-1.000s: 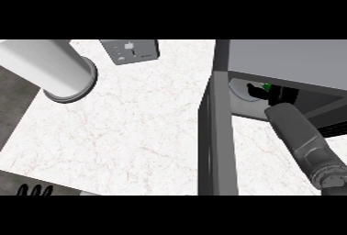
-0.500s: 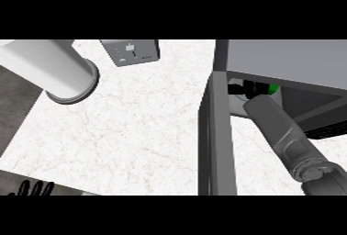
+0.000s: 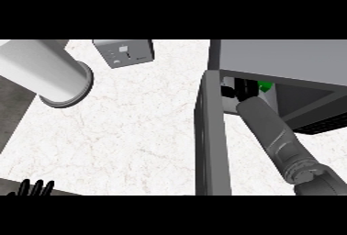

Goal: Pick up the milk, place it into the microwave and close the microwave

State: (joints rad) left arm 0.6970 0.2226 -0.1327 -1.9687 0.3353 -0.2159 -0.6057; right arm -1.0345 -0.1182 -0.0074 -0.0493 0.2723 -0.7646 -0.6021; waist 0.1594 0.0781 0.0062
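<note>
**Milk inside the open microwave, right hand at it**

The milk (image 3: pixel 265 86) shows only as a green top and a sliver of pale body, inside the microwave's mouth at its upper edge. The right hand (image 3: pixel 235 90) is in there too, a dark shape just left of the green top and apparently touching it. Most of the hand is hidden by the oven's edge and the arm, so I cannot tell whether it is clamped on the milk or apart.

The right forearm (image 3: pixel 271 133) slants up from the lower right corner into the microwave (image 3: pixel 284 57), which stands at the upper right of the counter (image 3: pixel 136 133). Its door (image 3: pixel 211 137) stands wide open, seen edge-on as a long grey bar just left of the forearm.

The left hand (image 3: pixel 34 187) rests at the lower left edge, fingers straight and up, holding nothing. Well apart, at the upper left, are a white cylinder (image 3: pixel 41 69) and a small grey switch box (image 3: pixel 123 52).
</note>
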